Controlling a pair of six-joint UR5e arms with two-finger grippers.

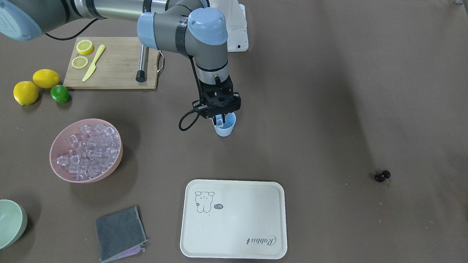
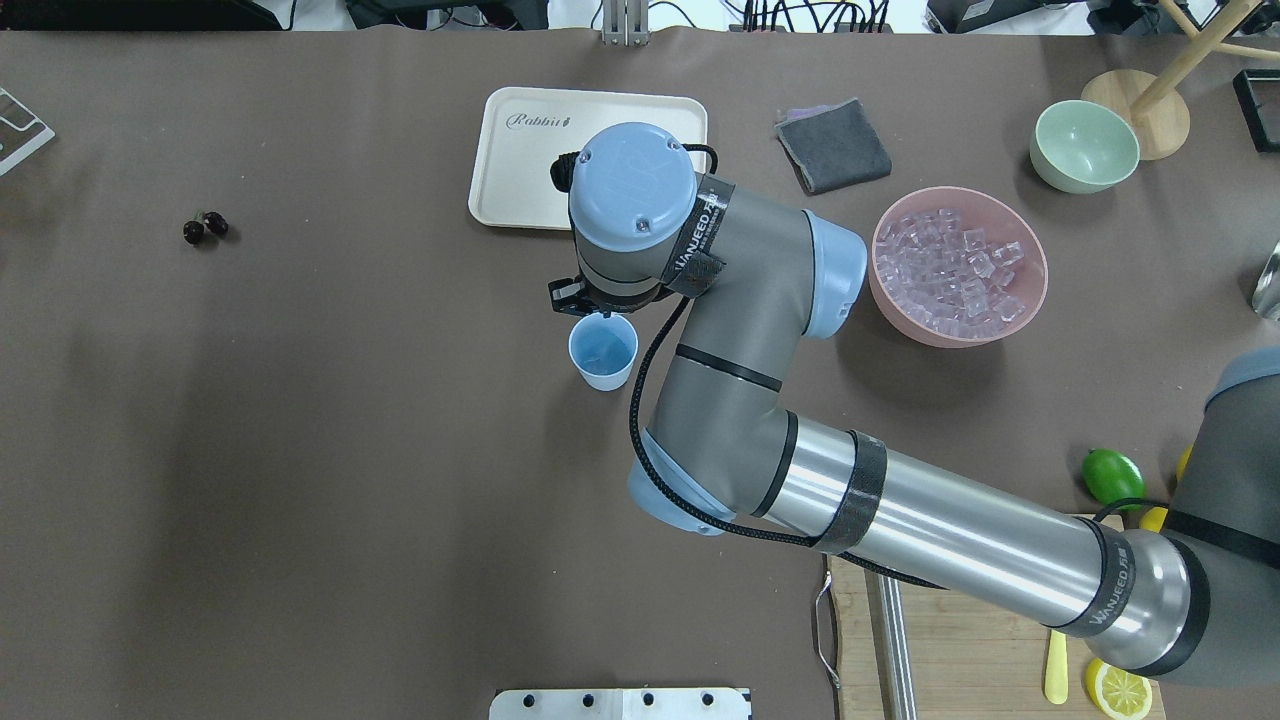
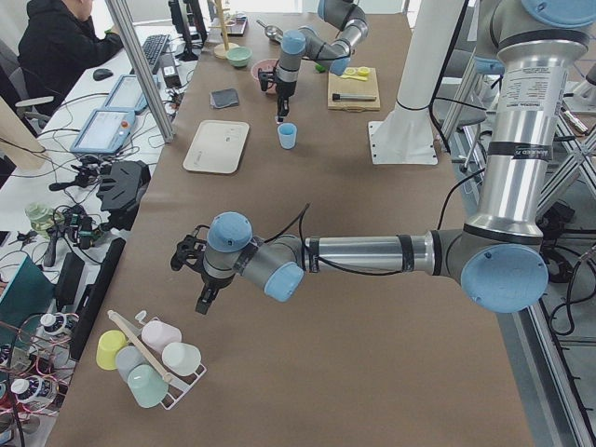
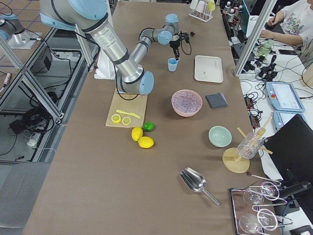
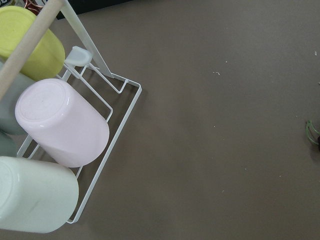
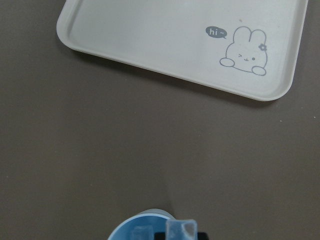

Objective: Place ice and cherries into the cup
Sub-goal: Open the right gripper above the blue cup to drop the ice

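The light-blue cup (image 1: 225,129) stands upright mid-table, also in the overhead view (image 2: 603,352). My right gripper (image 1: 219,119) hangs just over its mouth, shut on a clear ice cube (image 1: 219,118). In the right wrist view the held cube (image 6: 182,230) sits above the cup rim (image 6: 142,220), and another cube seems to lie inside. Several more ice cubes (image 1: 89,151) fill the pink bowl (image 1: 52,155). The dark cherries (image 1: 382,176) lie alone on the table, far from the cup. My left gripper (image 3: 200,296) shows only in the left side view; I cannot tell its state.
A cream tray (image 1: 234,223) lies just in front of the cup. A grey cloth (image 1: 119,233) and pale green bowl (image 1: 11,223) sit beyond the pink bowl. A cutting board (image 1: 113,69), two lemons and a lime (image 1: 59,93) are nearby. A rack of cups (image 5: 60,125) is under the left wrist.
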